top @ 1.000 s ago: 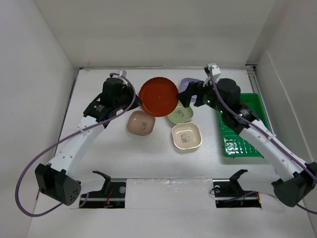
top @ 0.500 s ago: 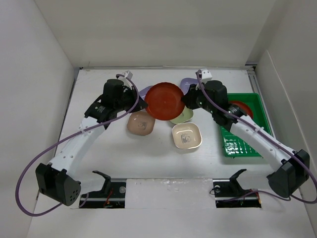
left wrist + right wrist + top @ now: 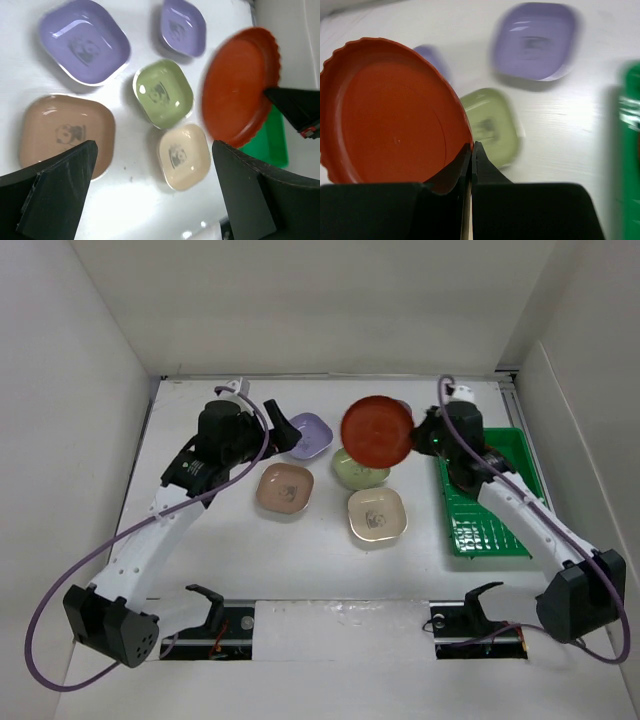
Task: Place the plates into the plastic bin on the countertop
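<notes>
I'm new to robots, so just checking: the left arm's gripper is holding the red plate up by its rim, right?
Not quite: the right gripper is the one pinching the red plate by its rim, as the right wrist view shows. The left gripper is open and holds nothing.

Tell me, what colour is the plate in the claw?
Red-orange; the plate shows best in the right wrist view.

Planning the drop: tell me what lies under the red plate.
From above, the held red plate overlaps the far edge of the green dish and hides most of a small lavender dish.
</notes>
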### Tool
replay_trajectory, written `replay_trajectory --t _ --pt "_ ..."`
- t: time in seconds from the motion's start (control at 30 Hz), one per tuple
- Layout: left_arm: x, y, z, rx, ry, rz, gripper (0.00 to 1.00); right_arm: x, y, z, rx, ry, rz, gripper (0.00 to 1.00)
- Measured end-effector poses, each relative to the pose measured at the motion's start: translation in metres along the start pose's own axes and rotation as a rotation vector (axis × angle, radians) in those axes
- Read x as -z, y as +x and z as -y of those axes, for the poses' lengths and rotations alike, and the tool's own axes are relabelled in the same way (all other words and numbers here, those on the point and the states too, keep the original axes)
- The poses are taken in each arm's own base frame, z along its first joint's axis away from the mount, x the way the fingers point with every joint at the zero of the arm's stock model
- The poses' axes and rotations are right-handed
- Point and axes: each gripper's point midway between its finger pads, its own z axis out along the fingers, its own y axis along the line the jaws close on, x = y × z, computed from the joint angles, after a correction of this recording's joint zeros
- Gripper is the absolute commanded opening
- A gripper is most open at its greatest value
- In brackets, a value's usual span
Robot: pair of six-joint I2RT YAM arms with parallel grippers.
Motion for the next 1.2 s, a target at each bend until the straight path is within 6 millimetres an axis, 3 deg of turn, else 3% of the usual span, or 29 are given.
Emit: replay_trajectory --t 0.1,0.23,0.33,0.4,0.57,0.8,0.9,0.97,1.0,1.07,1.17,1.2 --pt "0.004 -0.008 -0.012 0.018 -0.068 0.064 1.0 0.007 -0.006 0.093 -0.154 0.247 0.043 0.0" --pt "0.002 -0.002 -0.031 0.031 -0.131 0.079 1.0 0.043 0.011 0.208 -0.359 0.543 0.103 0.0" --pt "-0.001 0.007 -0.042 0.034 -0.162 0.063 1.0 0.073 0.03 0.267 -0.483 0.708 0.13 0.0" --pt "-0.003 0.01 -0.046 0.035 -0.173 0.056 1.0 0.086 0.034 0.29 -0.549 0.775 0.154 0.0" --pt "-0.005 0.011 -0.047 0.034 -0.172 0.057 1.0 0.094 0.037 0.326 -0.643 0.842 0.196 0.0" --pt "-0.007 0.013 -0.05 0.037 -0.171 0.052 1.0 0.06 0.087 0.349 -0.723 0.862 0.042 0.0" --pt "-0.007 0.016 -0.051 0.038 -0.174 0.047 1.0 0.054 0.094 0.351 -0.732 0.855 0.022 0.01" --pt "-0.007 0.016 -0.05 0.038 -0.171 0.045 1.0 0.051 0.092 0.35 -0.732 0.847 0.025 0.16" --pt "-0.007 0.016 -0.05 0.038 -0.17 0.044 1.0 0.049 0.091 0.348 -0.73 0.838 0.028 0.29" --pt "-0.007 0.016 -0.05 0.038 -0.168 0.043 1.0 0.045 0.088 0.346 -0.734 0.823 0.036 0.76" --pt "-0.007 0.016 -0.05 0.038 -0.167 0.042 1.0 0.041 0.083 0.338 -0.714 0.801 0.042 0.92" --pt "-0.007 0.016 -0.05 0.038 -0.169 0.043 1.0 0.042 0.079 0.334 -0.708 0.792 0.052 0.92"
